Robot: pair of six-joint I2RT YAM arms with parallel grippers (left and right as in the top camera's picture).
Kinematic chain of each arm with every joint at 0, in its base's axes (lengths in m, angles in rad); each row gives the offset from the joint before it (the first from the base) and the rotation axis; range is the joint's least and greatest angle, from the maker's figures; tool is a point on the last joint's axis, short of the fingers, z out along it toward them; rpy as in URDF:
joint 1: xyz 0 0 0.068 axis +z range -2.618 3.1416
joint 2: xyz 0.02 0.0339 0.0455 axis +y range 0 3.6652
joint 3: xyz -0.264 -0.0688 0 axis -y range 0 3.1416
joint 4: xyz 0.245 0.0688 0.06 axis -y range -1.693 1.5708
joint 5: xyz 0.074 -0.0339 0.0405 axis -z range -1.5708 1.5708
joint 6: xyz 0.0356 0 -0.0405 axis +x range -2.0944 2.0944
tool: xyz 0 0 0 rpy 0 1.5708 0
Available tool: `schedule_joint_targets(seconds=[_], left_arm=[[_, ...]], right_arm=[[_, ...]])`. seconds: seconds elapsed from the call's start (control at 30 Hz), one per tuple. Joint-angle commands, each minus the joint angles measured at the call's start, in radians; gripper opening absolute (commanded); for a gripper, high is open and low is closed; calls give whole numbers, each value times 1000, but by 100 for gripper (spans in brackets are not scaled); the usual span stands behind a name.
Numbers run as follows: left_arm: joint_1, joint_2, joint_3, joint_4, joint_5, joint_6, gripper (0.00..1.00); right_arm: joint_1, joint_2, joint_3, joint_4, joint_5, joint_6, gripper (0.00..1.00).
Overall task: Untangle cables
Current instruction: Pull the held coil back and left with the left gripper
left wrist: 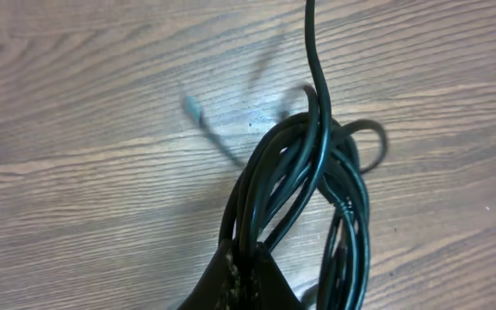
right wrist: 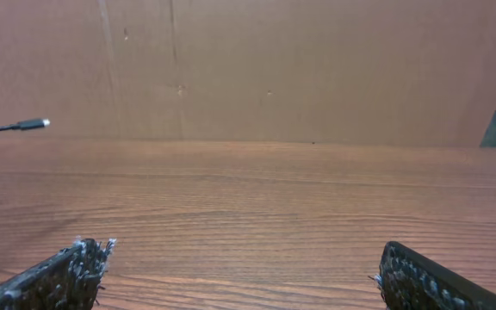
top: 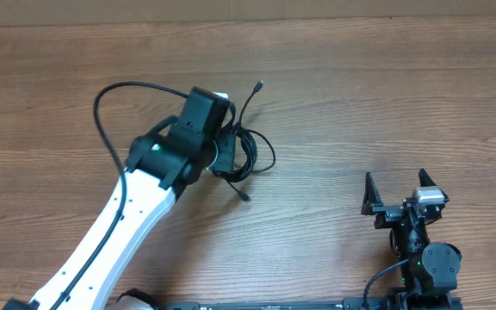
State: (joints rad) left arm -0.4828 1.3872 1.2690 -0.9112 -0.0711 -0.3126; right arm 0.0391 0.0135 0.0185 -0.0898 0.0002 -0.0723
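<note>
**Holding the cables: left tool clamped, right tool spread**

Left tool sits left of centre over the worktop, jaws together on the cables.

Left wrist view: the fingertips pinch several black strands at the low end of the bundle. Loops fan up and to the right from the pinch. One strand runs straight up out of frame. A blurred plug shows at upper left of the loops.

Overhead: one loose end points up and right from the bundle. A shorter one sticks out in the air above the wood. Cannot tell whether the bundle rests on the worktop or hangs clear.

Right tool is at lower right, well apart from the cables, with jaws wide apart and nothing between them. Right wrist view: both fingers sit over bare wood, with a silver-tipped cable end at the far left edge.
</note>
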Motion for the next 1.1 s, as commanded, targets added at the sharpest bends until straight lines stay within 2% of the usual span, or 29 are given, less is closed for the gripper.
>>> schedule_joint_targets(seconds=[0.0, 0.33, 0.87, 1.07], left_arm=[[-2, -55, 11, -11, 16, 48, 4], [-2, -86, 11, -144, 17, 48, 4], [-2, -86, 11, -212, 22, 43, 4], [-2, -86, 11, -218, 115, 44, 4]], right_arm=[[-3, -11, -11, 7, -3, -11, 100], [-3, -11, -11, 7, -3, -11, 100], [-3, -11, -11, 7, -2, -11, 100], [-3, -11, -11, 7, -3, -11, 100]])
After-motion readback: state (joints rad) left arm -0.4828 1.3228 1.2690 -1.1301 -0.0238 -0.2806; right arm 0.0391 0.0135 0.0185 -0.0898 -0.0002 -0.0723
